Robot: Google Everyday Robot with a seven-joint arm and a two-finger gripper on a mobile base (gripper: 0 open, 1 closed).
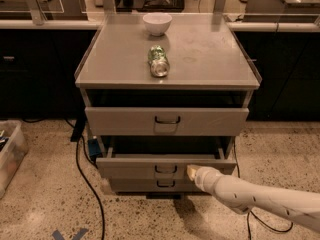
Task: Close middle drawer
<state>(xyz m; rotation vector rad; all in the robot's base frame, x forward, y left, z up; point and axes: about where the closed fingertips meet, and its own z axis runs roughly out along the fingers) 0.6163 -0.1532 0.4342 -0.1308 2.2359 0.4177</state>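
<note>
The middle drawer (130,167) is a wide grey drawer with a low front and a small dark loop handle (165,169). It stands partly pulled out of the cabinet (200,69), second of three. My gripper (192,171) comes in from the lower right on a white arm (250,194). Its tip is against the drawer's front panel, just right of the handle. The inside of the drawer is dark and hidden.
The taller top drawer (167,120) is slightly open above; the lowest drawer (150,185) sits just below. A white bowl (157,23) and a lying green can (159,62) are on the cabinet top. A black cable (85,179) and a plastic bin (10,156) are on the floor at left.
</note>
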